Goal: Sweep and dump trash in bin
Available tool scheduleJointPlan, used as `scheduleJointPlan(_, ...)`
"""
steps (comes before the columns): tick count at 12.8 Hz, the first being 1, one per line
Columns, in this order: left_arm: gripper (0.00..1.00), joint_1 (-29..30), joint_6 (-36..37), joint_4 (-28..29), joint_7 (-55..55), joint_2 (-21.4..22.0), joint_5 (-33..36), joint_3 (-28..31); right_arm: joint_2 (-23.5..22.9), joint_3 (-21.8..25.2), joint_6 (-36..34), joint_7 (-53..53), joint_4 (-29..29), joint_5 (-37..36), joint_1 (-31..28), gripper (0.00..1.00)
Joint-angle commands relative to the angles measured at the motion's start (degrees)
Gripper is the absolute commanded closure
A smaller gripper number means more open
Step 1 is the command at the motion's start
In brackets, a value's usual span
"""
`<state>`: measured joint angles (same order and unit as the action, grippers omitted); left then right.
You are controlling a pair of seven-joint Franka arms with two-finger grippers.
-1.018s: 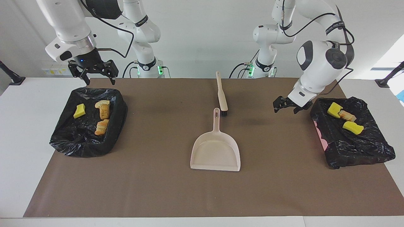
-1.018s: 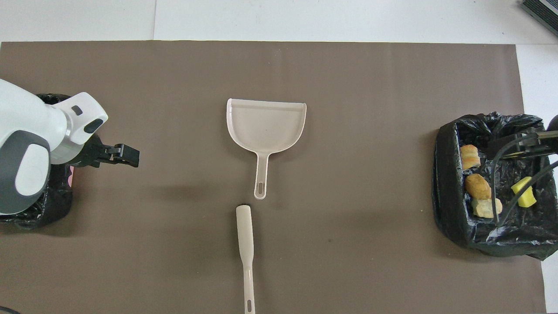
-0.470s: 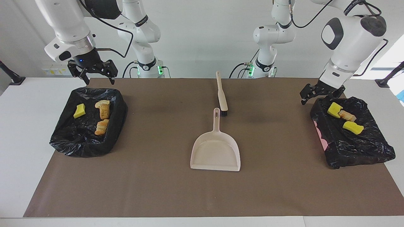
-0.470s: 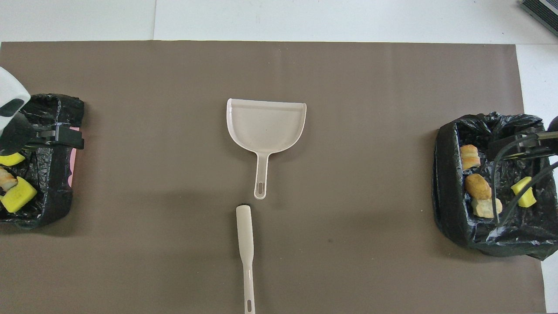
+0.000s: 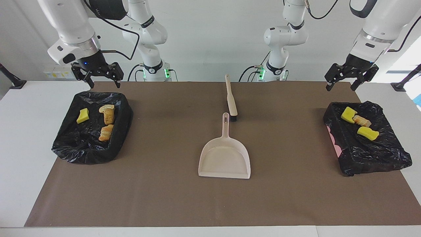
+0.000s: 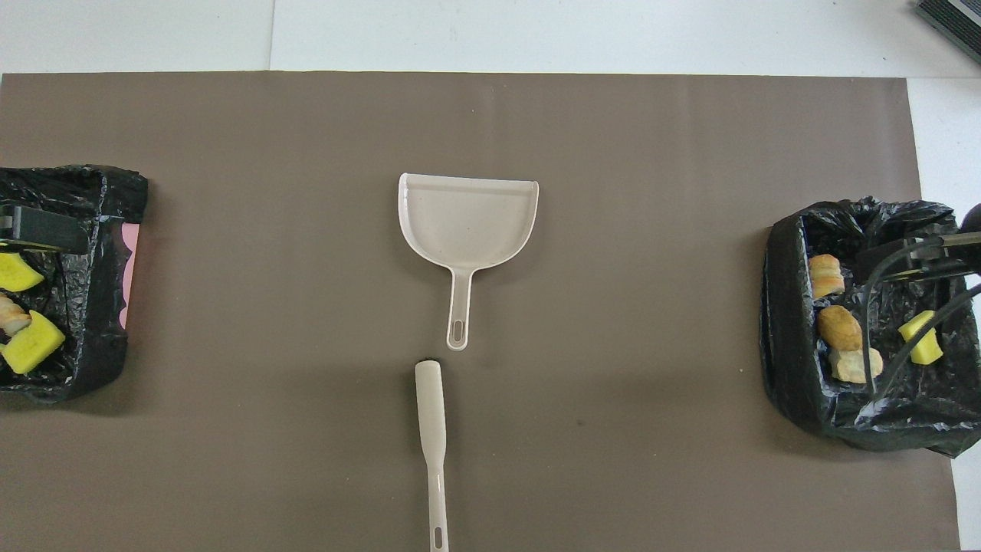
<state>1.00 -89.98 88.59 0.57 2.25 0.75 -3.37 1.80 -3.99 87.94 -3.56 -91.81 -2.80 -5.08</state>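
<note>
A: Where is the trash?

B: All of it lies in the two black-lined bins. Taking the dustpan (image 5: 224, 160) as the clock's centre in the facing view, one bin (image 5: 65, 144) sits at about nine o'clock, toward the right arm's end of the table. It holds a yellow sponge piece (image 5: 83, 116) and three bread-like chunks (image 5: 108, 113), two nearer to the robots than the other (image 5: 106, 132).

A: And the second bin?

B: The second bin (image 5: 371, 158) is at roughly three o'clock, toward the left arm's end. In it lie two yellow sponge pieces (image 5: 348, 114) (image 5: 367, 133) with a tan chunk (image 5: 361, 121) between them, touching the one nearer to the robots.

A: The tools?

B: The dustpan lies flat mid-mat, its handle pointing to twelve o'clock, toward the robots. The brush (image 5: 231, 98) lies just past the handle's end, at twelve, bristle end nearest the dustpan, close to it but apart.

A: The grippers?

B: The right gripper (image 5: 97, 76) hangs in the air over the nine o'clock bin, fingers spread wide, nothing between them. The left gripper (image 5: 349, 76) hangs in the air by the three o'clock bin, fingers likewise wide apart and empty.
</note>
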Motion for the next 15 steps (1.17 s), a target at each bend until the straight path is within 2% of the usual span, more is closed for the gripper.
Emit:
scheduleJointPlan(1, 0.0, -0.6, 2.4, -0.2, 0.2, 1.3, 0.9, -0.5, 0.8, 1.1, -0.7, 1.0, -0.4, 0.4, 0.9, 0.0)
scheduleJointPlan(4, 0.0, -0.1, 1.7, 3.8, 0.5, 3.5, -0.8, -0.3, 0.8, 1.0, -0.9, 1.0, -0.4, 0.5, 0.8, 0.0)
scheduleJointPlan(7, 0.0, 0.1, -3.0, 4.8, 0.1, 3.5, -2.8, -0.3, 0.8, 1.0, -1.0, 1.0, -0.5, 0.7, 0.2, 0.0)
scheduleJointPlan(9, 0.0, 0.1, -3.0, 5.2, 0.1, 3.7, -3.8, -0.3, 0.8, 1.4, -1.1, 1.1, -0.5, 3.0, -0.2, 0.0)
scheduleJointPlan(15, 0.0, 0.0, -2.0, 5.3, 0.4, 3.8, -4.0, -0.1, 0.8, 1.8, -0.2, 1.3, -0.3, 2.6, -0.6, 0.0)
